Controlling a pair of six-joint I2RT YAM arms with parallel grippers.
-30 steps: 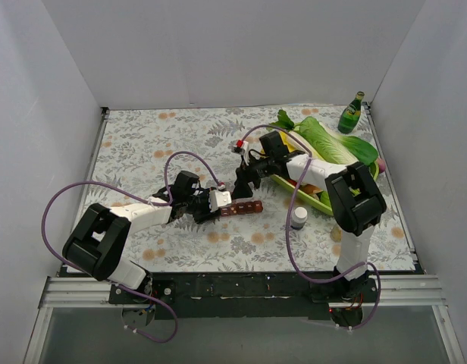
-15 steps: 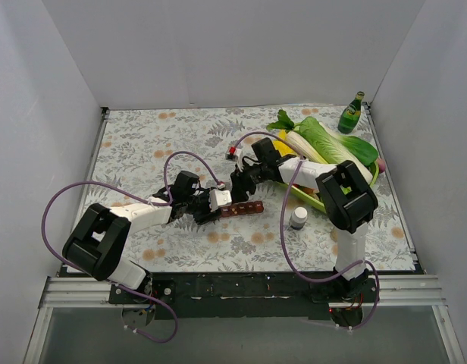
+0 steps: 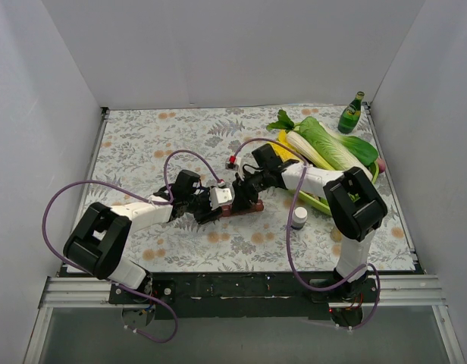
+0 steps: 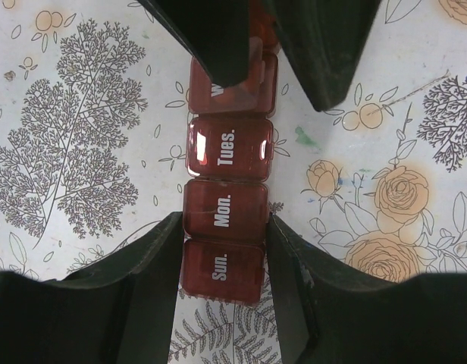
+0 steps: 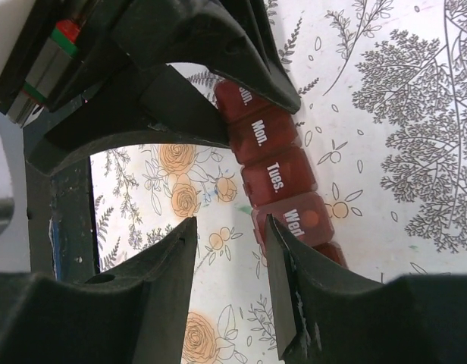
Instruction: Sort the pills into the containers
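The containers are a dark-red strip of day-labelled compartments lying on the floral cloth. In the left wrist view the strip shows Sun., Mon. and Tues. lids closed. My left gripper is shut on its Sun./Mon. end, with fingers pressed to both sides. My right gripper is open and empty, low over the cloth just beside the strip; its right finger overlaps the Wed. compartment's edge. An orange pill shows inside Wed. In the top view both grippers, left and right, meet at the strip.
A small jar with a pale lid stands right of the strip. A yellow-green tray holding leafy vegetables lies at the right. A green bottle stands at the back right. White walls enclose the table.
My right gripper has moved nearer, to the strip. The left gripper and the strip have stayed in place.
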